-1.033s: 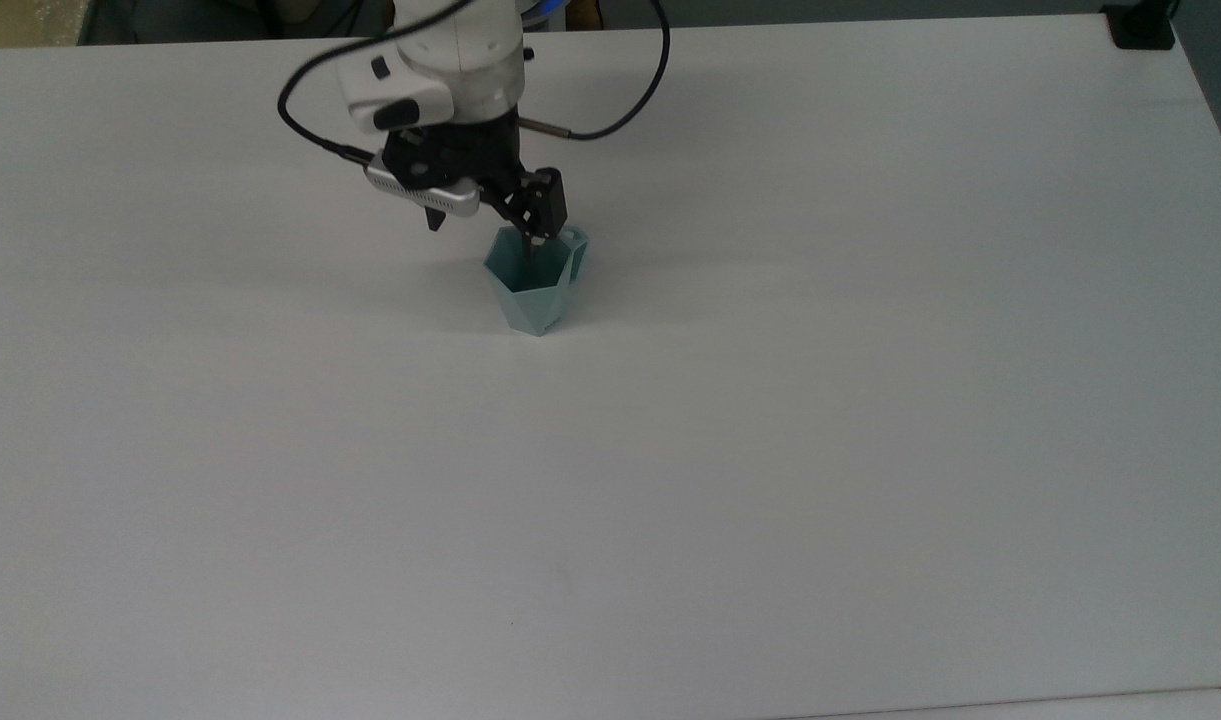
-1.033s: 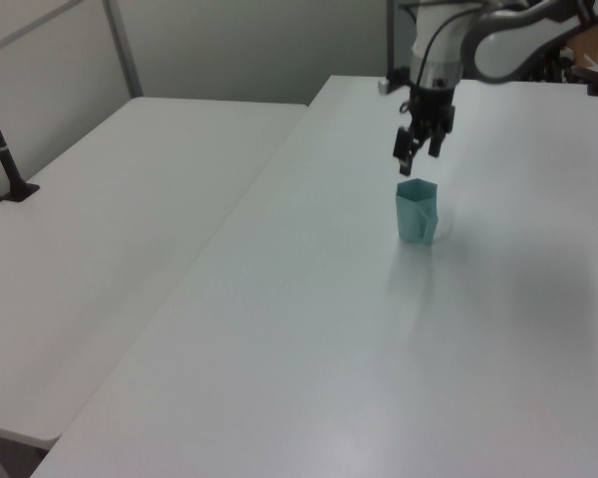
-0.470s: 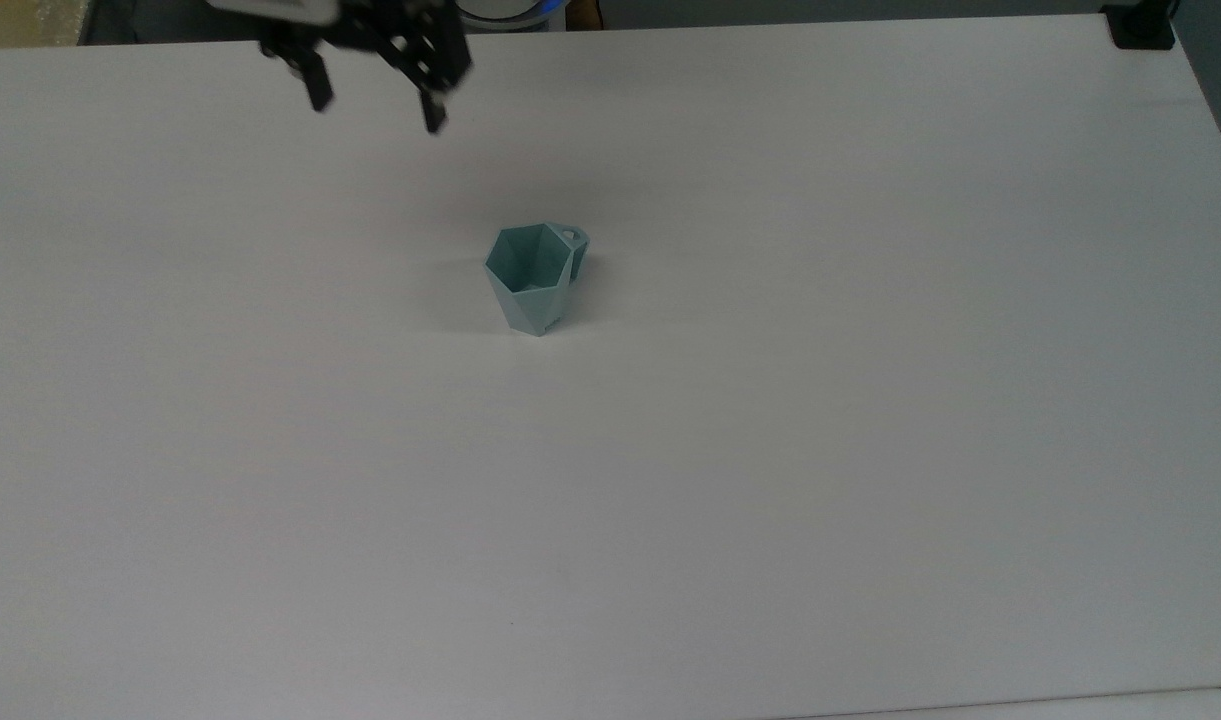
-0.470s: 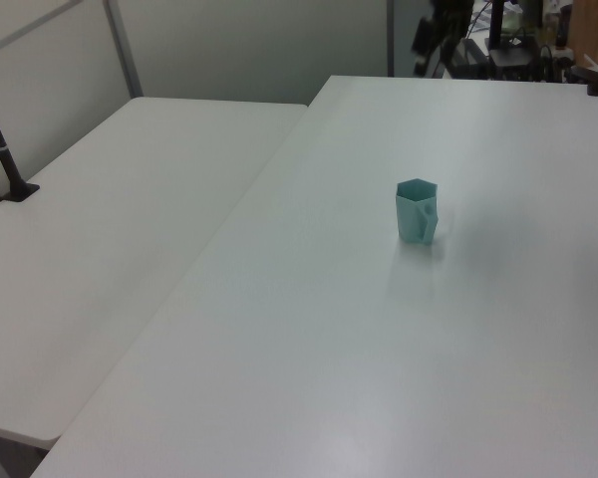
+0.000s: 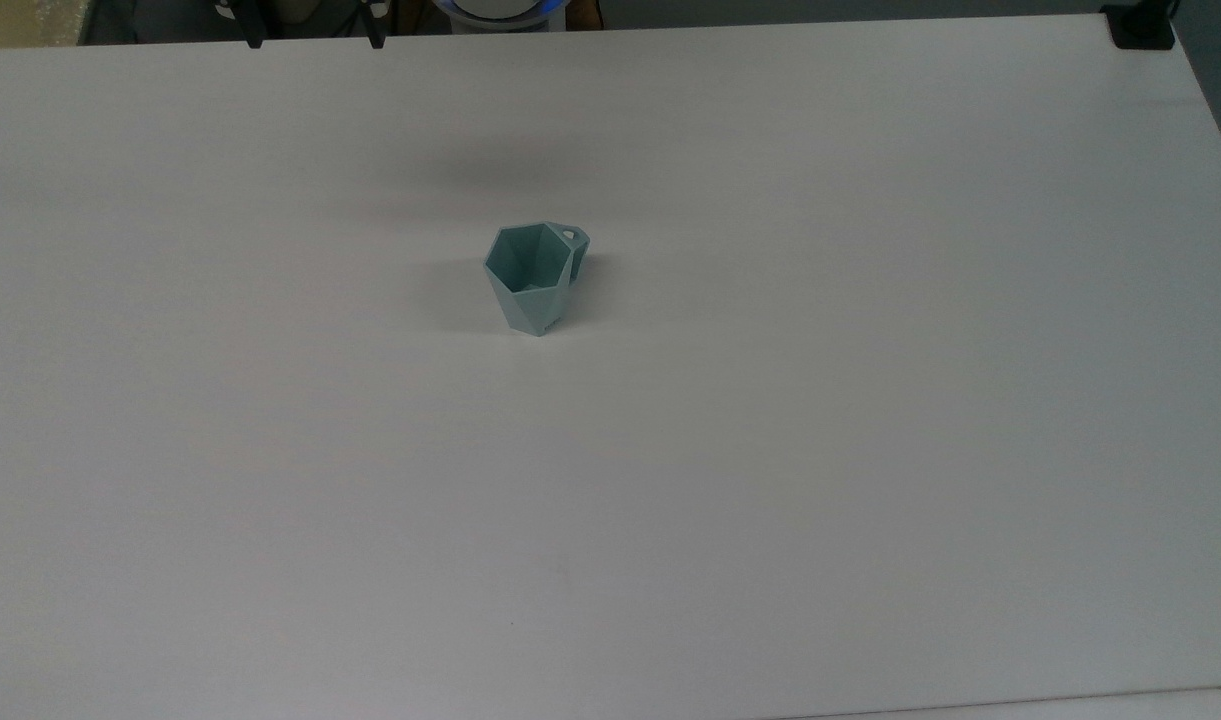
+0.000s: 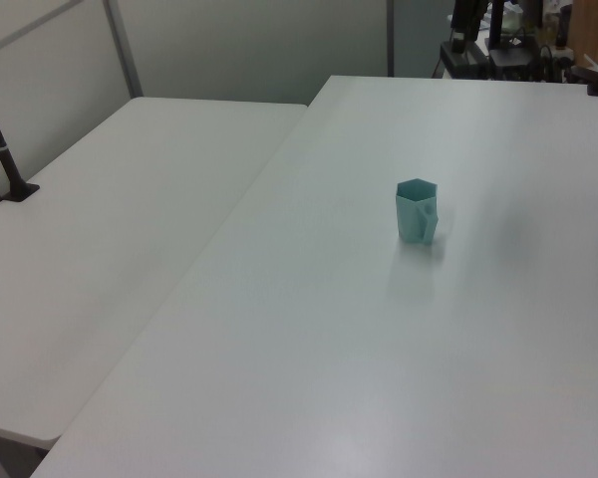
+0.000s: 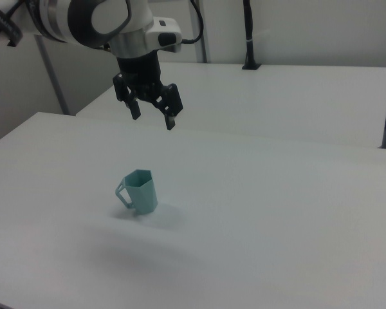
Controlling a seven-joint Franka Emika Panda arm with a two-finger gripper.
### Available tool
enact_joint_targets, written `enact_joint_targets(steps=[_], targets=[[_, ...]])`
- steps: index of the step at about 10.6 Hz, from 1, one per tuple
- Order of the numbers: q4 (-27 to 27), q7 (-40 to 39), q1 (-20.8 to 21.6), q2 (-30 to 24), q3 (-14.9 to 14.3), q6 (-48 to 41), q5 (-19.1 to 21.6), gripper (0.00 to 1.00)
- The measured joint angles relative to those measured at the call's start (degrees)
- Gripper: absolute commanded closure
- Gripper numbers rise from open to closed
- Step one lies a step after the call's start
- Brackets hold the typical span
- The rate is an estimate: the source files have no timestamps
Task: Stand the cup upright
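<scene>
1. The cup (image 5: 532, 275) stands upright on the white desk (image 5: 870, 400), its open polygonal mouth facing up and its narrower base resting on the desk surface.
2. It is pale teal-blue with faceted sides that taper toward the base.
3. A small loop handle sits near the cup's rim: in the top view it sticks out at the cup's upper right, in the right view (image 7: 139, 191) it points to the cup's left, and in the left view (image 6: 417, 211) it lies on the cup's right side.
4. Nothing touches the cup; bare desk surface lies all around it, and a soft shadow falls on the desk beside its base.
5. The tool (image 7: 152, 114) hangs in the air well above the cup and apart from it, a little to the cup's right in the right view, with its fingers pointing down.
6. The tool's two dark fingers are spread with a plain gap between them, and nothing is held in that gap.
7. In the right view a white arm segment runs from the tool toward the upper left corner, with a black cable looping off it.
8. Beyond the cup in the right view a second white desk (image 7: 296, 96) stands behind the one carrying the cup; in the left view it lies to the cup's left (image 6: 100, 239).
</scene>
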Motion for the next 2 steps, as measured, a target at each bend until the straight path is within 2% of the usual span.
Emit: enact_joint_targets(steps=[2], targets=[[0.03, -0.27, 0.21, -0.03, 0.17, -2.46, -1.07, 0.0]])
